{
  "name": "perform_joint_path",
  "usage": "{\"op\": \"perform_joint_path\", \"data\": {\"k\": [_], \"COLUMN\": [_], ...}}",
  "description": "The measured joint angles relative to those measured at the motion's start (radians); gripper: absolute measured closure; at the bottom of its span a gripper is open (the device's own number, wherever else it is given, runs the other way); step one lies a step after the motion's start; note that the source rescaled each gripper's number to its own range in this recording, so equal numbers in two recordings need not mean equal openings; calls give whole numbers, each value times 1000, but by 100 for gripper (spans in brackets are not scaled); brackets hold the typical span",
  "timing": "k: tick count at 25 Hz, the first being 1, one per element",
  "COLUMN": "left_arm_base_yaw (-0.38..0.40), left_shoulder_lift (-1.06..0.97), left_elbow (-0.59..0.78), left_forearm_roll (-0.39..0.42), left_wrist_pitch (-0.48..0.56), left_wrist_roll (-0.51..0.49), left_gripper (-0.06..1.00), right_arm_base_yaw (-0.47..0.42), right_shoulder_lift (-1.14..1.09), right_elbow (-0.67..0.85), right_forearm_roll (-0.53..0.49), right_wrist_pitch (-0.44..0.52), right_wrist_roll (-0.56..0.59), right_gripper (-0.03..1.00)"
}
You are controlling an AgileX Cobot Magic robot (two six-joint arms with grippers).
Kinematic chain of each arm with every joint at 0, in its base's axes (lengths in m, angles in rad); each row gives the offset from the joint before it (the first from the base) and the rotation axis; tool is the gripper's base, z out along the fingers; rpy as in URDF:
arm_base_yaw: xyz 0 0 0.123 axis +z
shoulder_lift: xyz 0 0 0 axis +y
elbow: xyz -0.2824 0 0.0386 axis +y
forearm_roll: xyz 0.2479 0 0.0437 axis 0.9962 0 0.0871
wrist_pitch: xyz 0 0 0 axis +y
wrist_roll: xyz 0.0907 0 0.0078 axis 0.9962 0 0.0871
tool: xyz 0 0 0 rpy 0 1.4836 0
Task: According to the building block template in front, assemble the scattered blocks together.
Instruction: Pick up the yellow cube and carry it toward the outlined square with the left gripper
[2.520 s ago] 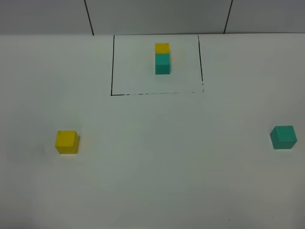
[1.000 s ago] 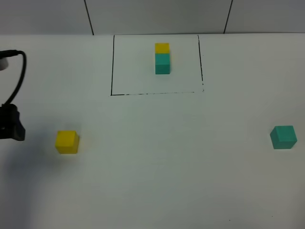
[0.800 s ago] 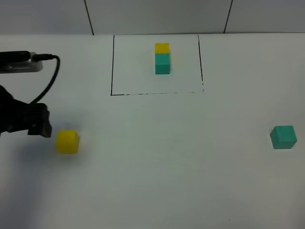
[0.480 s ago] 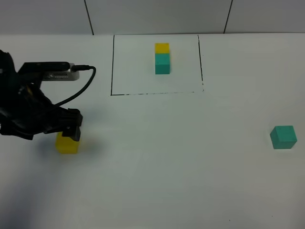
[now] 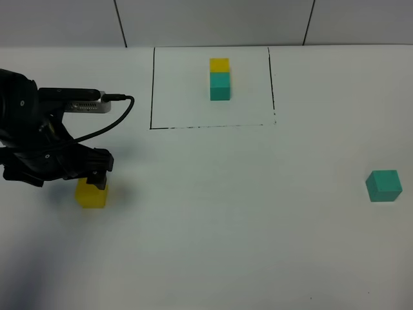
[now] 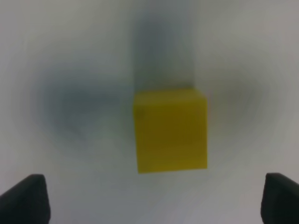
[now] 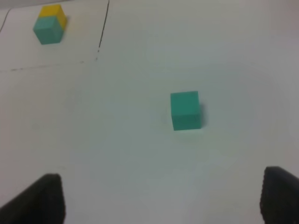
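Note:
The template, a yellow cube joined to a teal cube (image 5: pixel 220 77), sits inside a thin black-line rectangle at the back middle; it also shows in the right wrist view (image 7: pixel 49 24). The loose yellow cube (image 5: pixel 90 194) lies at the front left. My left gripper (image 5: pixel 95 179) hovers just above it, open; in the left wrist view the cube (image 6: pixel 170 131) lies ahead of the open gripper (image 6: pixel 152 200), apart from both fingertips. The loose teal cube (image 5: pixel 384 186) lies at the far right. My right gripper (image 7: pixel 161 198) is open and empty, well short of the teal cube (image 7: pixel 186 110).
The white table (image 5: pixel 232 219) carries only the black-line rectangle (image 5: pixel 151 90) and the cubes. The left arm's body and its cable (image 5: pixel 97 126) stand over the table's left side. A grey panelled wall (image 5: pixel 213 19) runs behind the table.
My left arm came in from the left edge and moved right until its gripper stands over the loose yellow cube. The cubes have not moved.

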Motion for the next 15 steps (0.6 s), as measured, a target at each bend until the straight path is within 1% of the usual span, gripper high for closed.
{"op": "perform_joint_path", "data": {"k": [6,10,15], "left_arm_base_yaw": [0,0,0], "left_shoulder_lift": [18,94,185], "left_elbow": [0,0,0], "left_forearm_roll": [-3,-3,-29], "left_wrist_pitch": [-38,-52,-106], "left_wrist_roll": [0,0,0], "left_gripper": [6,6,7], "right_arm_base_yaw": [0,0,0], "right_shoulder_lift": [0,0,0], "right_elbow": [0,0,0], "right_forearm_roll": [0,0,0], "right_wrist_pitch": [0,0,0], "right_wrist_roll": [0,0,0], "right_gripper": [26,26,26]}}
